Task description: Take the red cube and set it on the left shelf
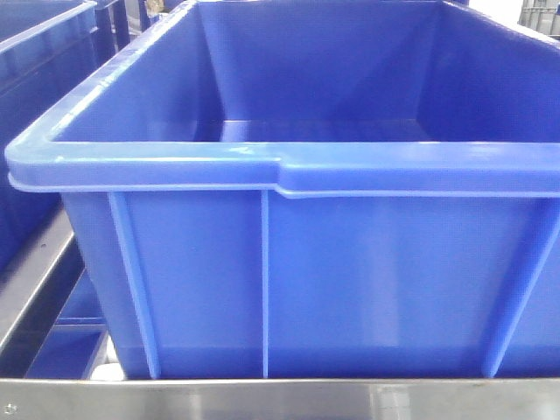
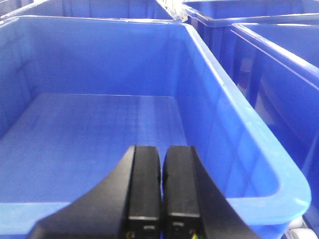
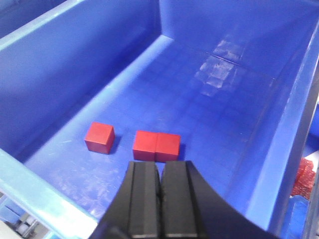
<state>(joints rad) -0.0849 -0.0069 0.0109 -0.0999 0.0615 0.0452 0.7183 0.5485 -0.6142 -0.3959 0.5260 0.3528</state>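
Note:
Three red cubes lie on the floor of a deep-blue bin (image 3: 279, 149) in the right wrist view. One red cube (image 3: 99, 138) sits alone at the left; two more (image 3: 145, 145) (image 3: 168, 147) touch side by side. My right gripper (image 3: 160, 164) hangs shut and empty just above and in front of that pair. In the left wrist view my left gripper (image 2: 162, 149) is shut with nothing in it over an empty blue bin (image 2: 234, 129). The front view shows a big blue bin (image 1: 175, 162) standing on the steel shelf (image 1: 262, 398).
More blue bins stand beside the empty one, to the right (image 2: 279, 55) and behind (image 2: 99, 7). Another blue bin (image 1: 35, 79) stands left of the shelf's bin. Something red and textured (image 3: 301, 181) lies outside the cube bin's right wall.

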